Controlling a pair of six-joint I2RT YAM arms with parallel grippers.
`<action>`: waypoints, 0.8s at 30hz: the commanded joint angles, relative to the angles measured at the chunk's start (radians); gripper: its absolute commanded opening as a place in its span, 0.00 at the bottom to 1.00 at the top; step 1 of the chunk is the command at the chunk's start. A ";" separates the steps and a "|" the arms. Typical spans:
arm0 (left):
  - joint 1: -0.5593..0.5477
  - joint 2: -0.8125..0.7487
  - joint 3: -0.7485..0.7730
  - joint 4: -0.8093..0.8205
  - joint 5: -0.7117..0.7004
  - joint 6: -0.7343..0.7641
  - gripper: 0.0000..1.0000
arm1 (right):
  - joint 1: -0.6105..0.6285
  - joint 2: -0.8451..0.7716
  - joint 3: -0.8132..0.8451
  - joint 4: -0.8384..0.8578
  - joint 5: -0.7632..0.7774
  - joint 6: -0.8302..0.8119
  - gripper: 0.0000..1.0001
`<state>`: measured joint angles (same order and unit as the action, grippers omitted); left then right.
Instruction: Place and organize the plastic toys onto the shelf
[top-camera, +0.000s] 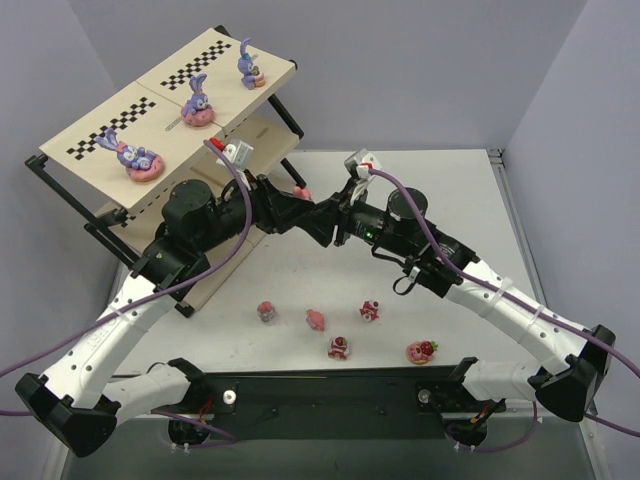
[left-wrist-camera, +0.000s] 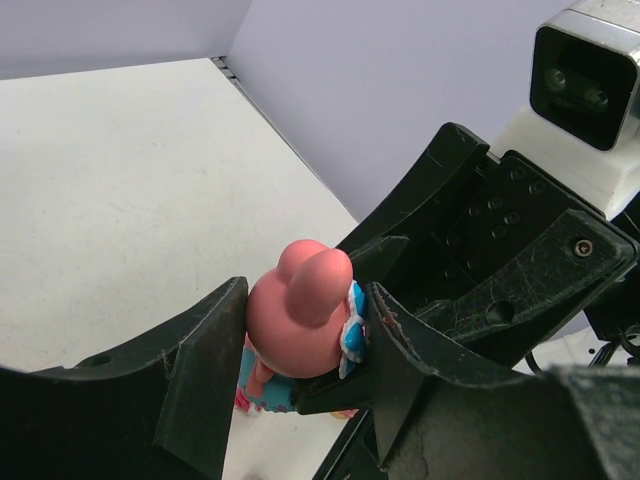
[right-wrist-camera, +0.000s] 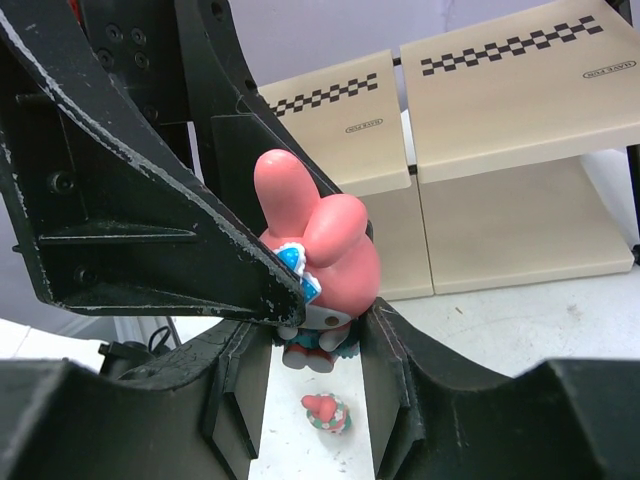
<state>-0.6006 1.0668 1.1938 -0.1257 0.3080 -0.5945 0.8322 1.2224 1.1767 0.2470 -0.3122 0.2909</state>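
Left gripper (left-wrist-camera: 307, 290) pinching pink toy (left-wrist-camera: 292, 325) upright, ears up, right gripper (right-wrist-camera: 315, 330) flanking

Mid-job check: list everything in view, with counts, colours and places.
shelf: one, beige boards on black frame, far left.
purple bunnies: three, purple on pink bases, on the shelf's top board.
small toys: five, pink and red, on the table near arm bases.
pink long-eared figure: one, pink, in the air between both grippers.
table: one, white.
left gripper: black, shut on the pink long-eared figure.
right gripper: black, jaws around it, contact unclear.
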 joint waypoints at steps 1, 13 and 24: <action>-0.004 -0.031 0.067 -0.008 -0.041 0.047 0.57 | 0.002 -0.008 0.031 0.078 -0.001 0.016 0.00; 0.012 -0.155 0.151 -0.199 -0.332 0.131 0.97 | -0.054 0.143 0.174 0.078 0.004 -0.082 0.00; 0.015 -0.300 0.090 -0.334 -0.213 0.286 0.97 | -0.153 0.491 0.420 0.253 -0.046 -0.176 0.00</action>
<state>-0.5919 0.7864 1.2865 -0.3962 0.0502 -0.4152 0.7181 1.6272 1.4803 0.3298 -0.3050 0.1616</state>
